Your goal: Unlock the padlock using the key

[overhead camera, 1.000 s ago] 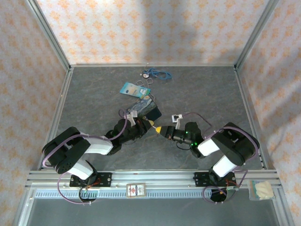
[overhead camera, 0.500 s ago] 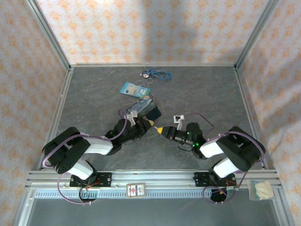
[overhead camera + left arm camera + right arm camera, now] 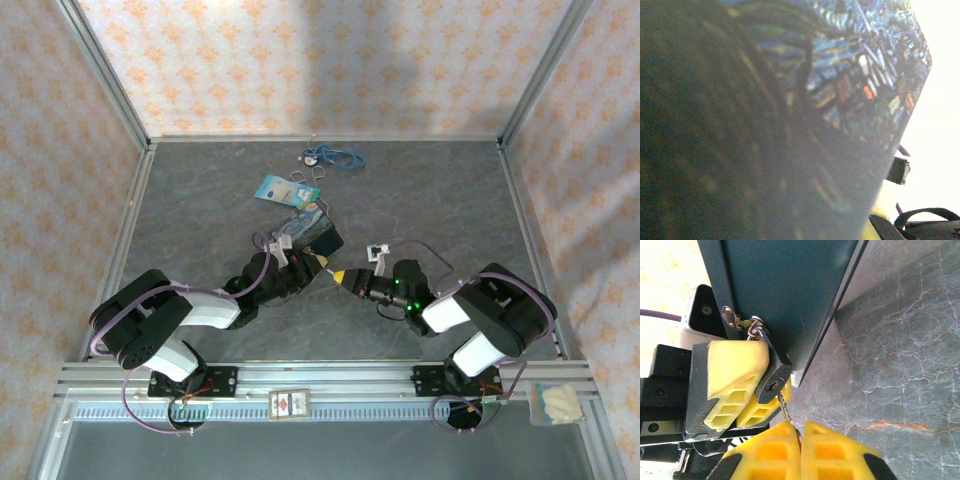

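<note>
At mid-table stands the blue box (image 3: 318,232), with the left gripper (image 3: 310,264) clamped on the padlock (image 3: 772,372) hanging off its near corner. Just right of it, the right gripper (image 3: 800,431) pinches the key (image 3: 784,406), whose tip sits beside the keyhole.

The padlock (image 3: 771,374) is black and the key (image 3: 784,408) silvery. The box (image 3: 860,65) has a blue painted pattern, and the table (image 3: 900,365) has grey marble veins.

The small dark padlock (image 3: 774,371) sits tilted, silvery shackle uppermost (keyhole end facing down), with the thin pale key (image 3: 785,409) pointing up just beside its keyhole
</note>
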Action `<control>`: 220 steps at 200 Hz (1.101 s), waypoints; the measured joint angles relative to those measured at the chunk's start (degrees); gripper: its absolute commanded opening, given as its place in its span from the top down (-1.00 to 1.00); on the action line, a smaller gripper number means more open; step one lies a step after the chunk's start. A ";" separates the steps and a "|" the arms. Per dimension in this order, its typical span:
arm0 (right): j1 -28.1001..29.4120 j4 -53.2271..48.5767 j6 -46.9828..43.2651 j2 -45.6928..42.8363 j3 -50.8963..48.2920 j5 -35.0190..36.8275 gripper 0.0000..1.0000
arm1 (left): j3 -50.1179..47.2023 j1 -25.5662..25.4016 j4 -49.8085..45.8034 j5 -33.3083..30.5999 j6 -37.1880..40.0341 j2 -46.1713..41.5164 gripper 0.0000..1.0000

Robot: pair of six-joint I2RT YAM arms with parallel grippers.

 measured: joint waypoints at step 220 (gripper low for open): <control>-3.26 7.69 4.11 6.03 4.02 -8.09 1.00 | -0.96 0.94 5.77 0.11 -0.76 0.00 1.00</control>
